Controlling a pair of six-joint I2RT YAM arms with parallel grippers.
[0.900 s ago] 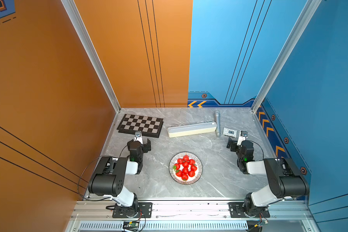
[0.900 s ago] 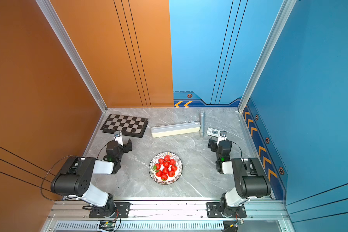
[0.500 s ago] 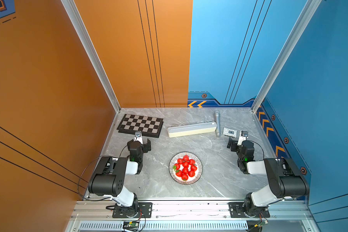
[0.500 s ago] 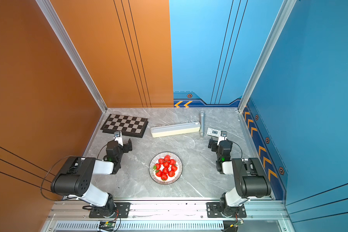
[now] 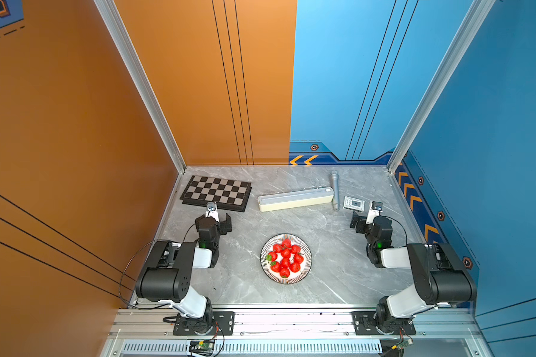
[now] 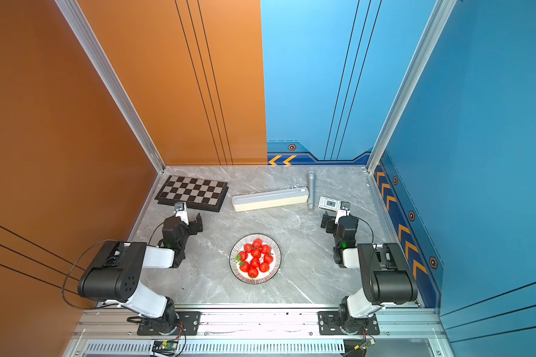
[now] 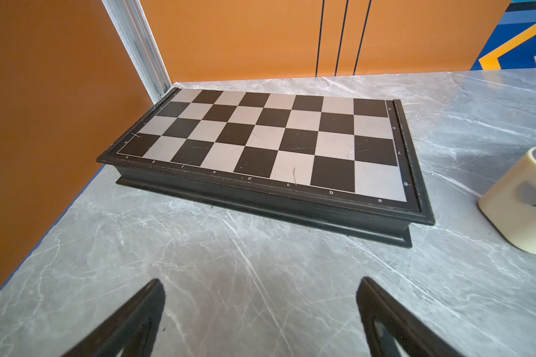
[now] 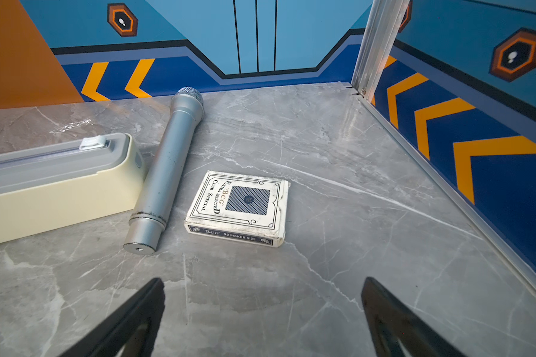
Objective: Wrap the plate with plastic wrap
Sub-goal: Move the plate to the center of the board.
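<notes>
White plate (image 5: 286, 281), black-striped rim, red strawberries (image 5: 285, 258) — cream plastic wrap box (image 5: 296, 201), grey lid — black-grey checked chessboard (image 5: 215, 193), grey marbled table (image 5: 245, 287).

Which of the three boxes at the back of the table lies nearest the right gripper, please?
The white playing-card box, beside the silver microphone; the long cream plastic wrap box and the chessboard lie farther away.

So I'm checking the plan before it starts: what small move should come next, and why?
Probably move the right gripper toward the near end of the plastic wrap box. It and the left gripper are open and empty, the plate is uncovered, and loose film shows behind that end.
</notes>
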